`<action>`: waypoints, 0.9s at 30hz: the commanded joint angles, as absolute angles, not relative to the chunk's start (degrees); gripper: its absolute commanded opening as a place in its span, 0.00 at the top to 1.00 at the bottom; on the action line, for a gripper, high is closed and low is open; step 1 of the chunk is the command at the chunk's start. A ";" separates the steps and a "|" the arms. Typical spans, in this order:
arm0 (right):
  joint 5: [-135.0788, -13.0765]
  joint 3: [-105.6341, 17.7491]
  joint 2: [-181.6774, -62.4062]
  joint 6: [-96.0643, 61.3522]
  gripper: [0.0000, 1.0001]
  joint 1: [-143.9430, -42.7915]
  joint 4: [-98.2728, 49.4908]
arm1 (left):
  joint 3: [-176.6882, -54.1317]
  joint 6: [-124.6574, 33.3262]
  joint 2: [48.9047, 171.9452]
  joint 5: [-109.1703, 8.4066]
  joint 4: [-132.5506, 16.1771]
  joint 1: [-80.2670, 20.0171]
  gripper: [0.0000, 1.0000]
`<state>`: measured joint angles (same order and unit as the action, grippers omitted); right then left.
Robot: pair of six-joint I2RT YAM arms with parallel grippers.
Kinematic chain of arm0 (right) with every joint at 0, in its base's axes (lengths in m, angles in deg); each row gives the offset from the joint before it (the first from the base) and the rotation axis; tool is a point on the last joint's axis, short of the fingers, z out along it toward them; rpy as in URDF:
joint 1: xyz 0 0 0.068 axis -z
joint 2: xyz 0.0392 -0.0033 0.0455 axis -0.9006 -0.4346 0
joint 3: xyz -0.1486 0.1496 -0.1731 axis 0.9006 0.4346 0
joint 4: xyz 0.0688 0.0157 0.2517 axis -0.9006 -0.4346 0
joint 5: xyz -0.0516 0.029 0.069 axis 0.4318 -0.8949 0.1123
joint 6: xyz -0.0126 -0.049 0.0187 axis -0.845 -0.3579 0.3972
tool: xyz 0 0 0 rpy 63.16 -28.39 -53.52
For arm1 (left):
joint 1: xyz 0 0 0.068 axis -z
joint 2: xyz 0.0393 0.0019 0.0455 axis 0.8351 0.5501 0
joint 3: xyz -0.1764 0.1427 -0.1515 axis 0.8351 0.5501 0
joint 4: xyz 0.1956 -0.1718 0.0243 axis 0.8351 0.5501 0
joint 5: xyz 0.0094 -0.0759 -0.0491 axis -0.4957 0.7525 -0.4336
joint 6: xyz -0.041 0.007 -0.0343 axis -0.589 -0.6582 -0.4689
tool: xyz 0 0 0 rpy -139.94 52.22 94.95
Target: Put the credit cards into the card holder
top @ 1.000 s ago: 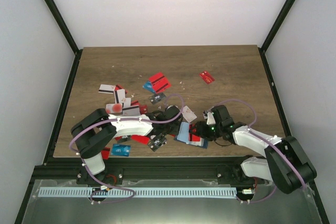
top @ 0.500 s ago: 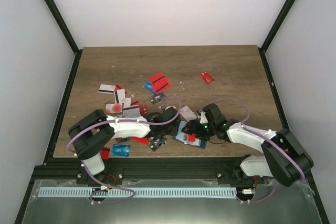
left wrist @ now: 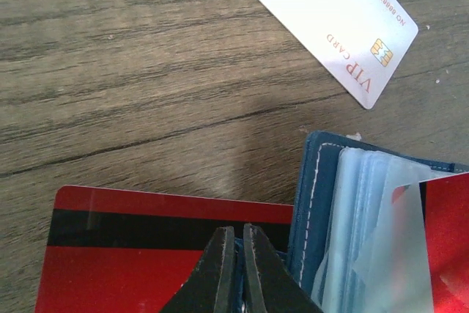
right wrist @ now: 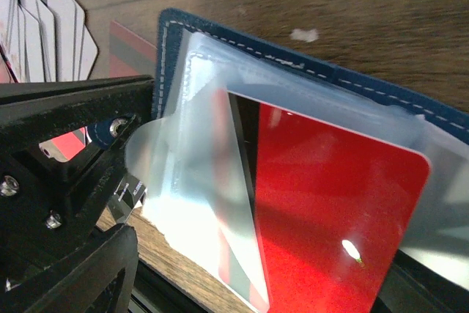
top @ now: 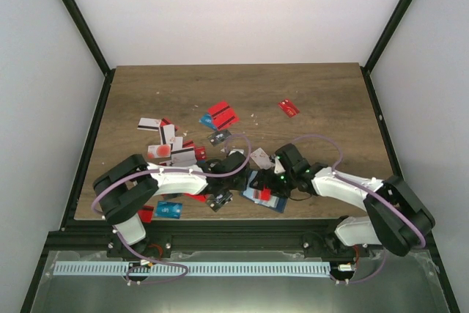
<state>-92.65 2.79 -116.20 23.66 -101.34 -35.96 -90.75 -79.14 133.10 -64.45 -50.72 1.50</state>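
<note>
Card holder (top: 265,192) lies open on the table (top: 322,100), close to the near edge, approx. mid-width; both arms meet over it. In the right wrist view the holder (right wrist: 366,82) shows navy stitched rim w/ clear sleeves (right wrist: 212,152) fanned up; a red card (right wrist: 330,203) sits in a sleeve, black stripe toward the spine.

Left gripper (top: 236,167) is at the holder's left side; in its wrist view the gripper (left wrist: 238,234) has its jaws closed tight, tips over a red striped card (left wrist: 146,247) just beside the holder's rim (left wrist: 311,203); a blue sliver shows between the tips, but a grip on it can't be told. White VIP card (left wrist: 330,12) lies toward the far side, apart from the holder.

Right gripper (top: 277,175) sits over the holder's far-right part; jaws are open.

Other credit cards: red pair (top: 222,115) mid-table; lone red one (top: 289,108) to the right of the pair; white ones (top: 165,137) toward the left edge; light-blue card (top: 168,209) at the near edge, left.
</note>
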 commanded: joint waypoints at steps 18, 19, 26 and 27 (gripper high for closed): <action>-85.24 -4.73 -121.62 25.16 0.11 -108.45 -56.40 | -79.35 -80.65 129.04 -61.96 -52.87 1.54 0.96; -86.18 -4.44 -121.69 24.79 0.12 -108.46 -56.36 | -79.36 -80.54 128.98 -61.98 -52.91 1.55 0.96; -86.13 -4.44 -121.82 24.40 0.11 -110.25 -59.13 | -78.52 -80.73 128.94 -62.25 -53.09 1.54 0.96; -85.55 -4.77 -121.85 24.23 0.10 -110.41 -59.93 | -78.31 -80.88 128.82 -62.25 -53.17 1.49 0.96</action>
<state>-87.87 -5.61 -120.44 24.93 -108.84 -49.25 -81.17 -80.61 127.99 -62.85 -60.05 1.29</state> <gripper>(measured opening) 0.888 0.045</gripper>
